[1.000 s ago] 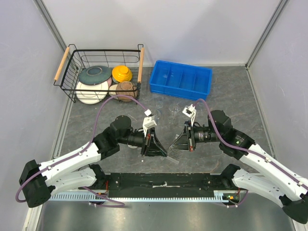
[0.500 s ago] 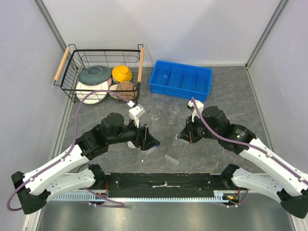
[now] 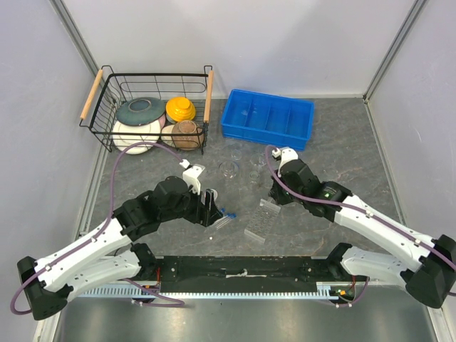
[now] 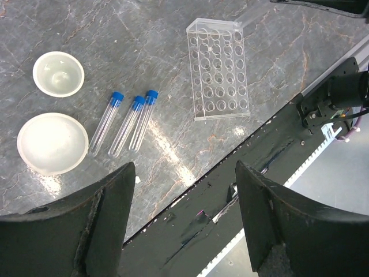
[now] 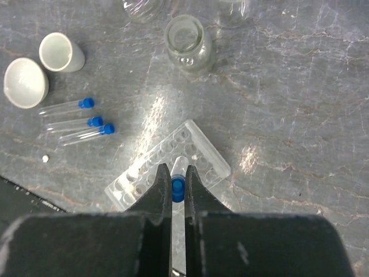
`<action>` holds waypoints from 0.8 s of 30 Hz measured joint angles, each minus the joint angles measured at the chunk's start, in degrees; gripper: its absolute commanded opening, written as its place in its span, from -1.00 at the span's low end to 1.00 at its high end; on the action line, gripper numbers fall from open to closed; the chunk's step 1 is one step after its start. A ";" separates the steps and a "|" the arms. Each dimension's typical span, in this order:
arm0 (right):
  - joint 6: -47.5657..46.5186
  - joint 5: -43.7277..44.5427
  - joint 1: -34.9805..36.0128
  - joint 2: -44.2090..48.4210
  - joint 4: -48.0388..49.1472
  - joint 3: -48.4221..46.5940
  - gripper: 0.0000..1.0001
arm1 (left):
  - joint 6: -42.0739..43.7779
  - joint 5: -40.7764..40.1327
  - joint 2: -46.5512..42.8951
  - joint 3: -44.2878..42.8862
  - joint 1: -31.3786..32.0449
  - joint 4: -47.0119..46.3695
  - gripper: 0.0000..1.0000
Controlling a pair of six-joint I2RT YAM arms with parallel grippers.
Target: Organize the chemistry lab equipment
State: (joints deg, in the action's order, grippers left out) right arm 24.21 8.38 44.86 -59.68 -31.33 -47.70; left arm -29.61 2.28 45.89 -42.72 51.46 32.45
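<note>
A clear gridded rack (image 4: 218, 69) (image 3: 260, 222) lies flat on the table's near middle. My right gripper (image 5: 178, 173) (image 3: 275, 195) hovers over the rack (image 5: 202, 156), shut on a blue-capped test tube (image 5: 180, 164) that points down at it. Three more blue-capped tubes (image 4: 128, 126) (image 5: 75, 122) lie side by side left of the rack. My left gripper (image 4: 184, 173) (image 3: 211, 206) hangs open and empty above the table's near edge, beside those tubes. Two small white bowls (image 4: 52, 143) (image 4: 58, 73) sit left of the tubes.
A glass jar (image 5: 187, 37) and other clear glassware (image 3: 229, 169) stand behind the rack. A blue divided tray (image 3: 267, 117) sits at the back centre. At the back left, a wire basket (image 3: 107, 75) holds coloured bowls and plates. The black base rail (image 4: 242, 173) runs along the near edge.
My left gripper has opened and drawn back to the left, away from the rack. My right gripper, still shut on its tube, has moved back and down over the rack's far end.
</note>
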 measured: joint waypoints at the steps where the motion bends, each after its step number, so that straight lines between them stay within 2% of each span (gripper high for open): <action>1: -0.02 0.63 0.11 -0.74 1.01 0.22 -1.00 | -0.15 -0.28 -0.26 0.13 0.00 0.31 0.53; 13: -0.11 2.99 1.68 -6.95 6.97 1.22 -1.00 | -0.83 -0.79 -1.44 1.25 0.00 0.52 0.52; 24: -0.44 4.52 4.11 -10.10 8.22 1.22 -1.00 | -0.83 -0.79 -1.77 1.55 0.00 0.50 0.51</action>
State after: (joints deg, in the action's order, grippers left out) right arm 23.77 12.91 48.97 -69.78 -23.11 -46.48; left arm -30.44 1.50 44.12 -41.17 51.46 32.95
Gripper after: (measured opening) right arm 0.048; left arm 0.760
